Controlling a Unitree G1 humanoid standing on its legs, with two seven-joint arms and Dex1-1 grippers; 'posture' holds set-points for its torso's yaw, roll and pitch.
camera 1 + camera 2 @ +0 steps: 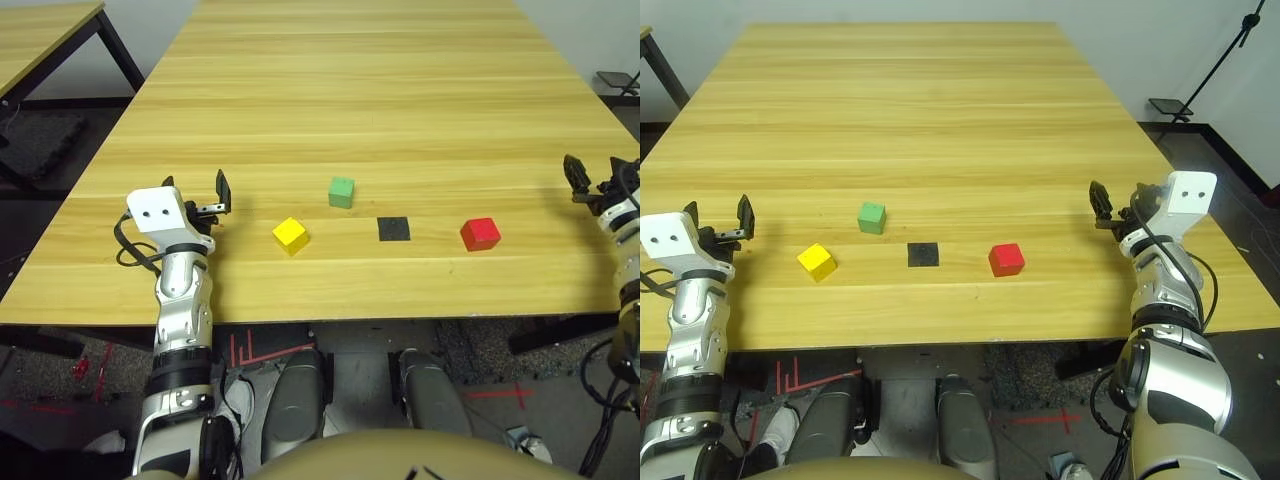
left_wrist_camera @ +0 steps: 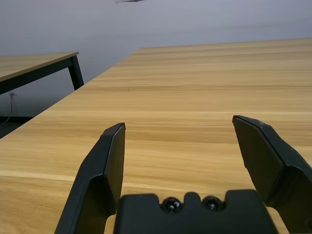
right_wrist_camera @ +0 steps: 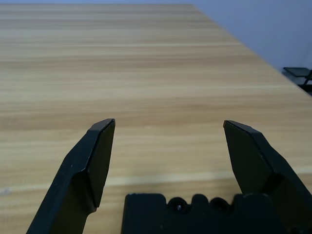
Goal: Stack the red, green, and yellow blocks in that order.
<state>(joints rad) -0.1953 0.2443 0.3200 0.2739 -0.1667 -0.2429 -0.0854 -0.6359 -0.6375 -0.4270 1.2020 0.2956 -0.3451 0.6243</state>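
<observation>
Nothing is stacked yet. The three cubes sit apart in a loose row near the front edge of the wooden surface (image 1: 400,90): the yellow block (image 1: 291,235) toward the robot's left, the green block (image 1: 341,192) a little farther back and just right of it, and the red block (image 1: 480,234) toward the right. A flat black square patch (image 1: 393,228) lies on the surface between the yellow and red cubes, touching neither.

The left claw (image 1: 205,195) hovers at the left side of the surface, near the yellow block but clear of it, its two fingers spread wide and holding nothing. The right claw (image 1: 1118,208) waits near the right edge, well apart from the red block, also wide and empty. Both wrist views look out over bare wood between the parted fingers (image 2: 102,165).

As a judgement, the risks lie in the order and the placing. The left claw is closest to yellow, yet yellow belongs on top — taking it first would spoil the sequence. Red has to be the base, and it sits on the right arm's side while green is nearer the left, so the arms may crowd each other over the middle. The cubes are small and matte; an off-centre pinch could twist one, and a release from too high or slightly askew could topple the pile.
</observation>
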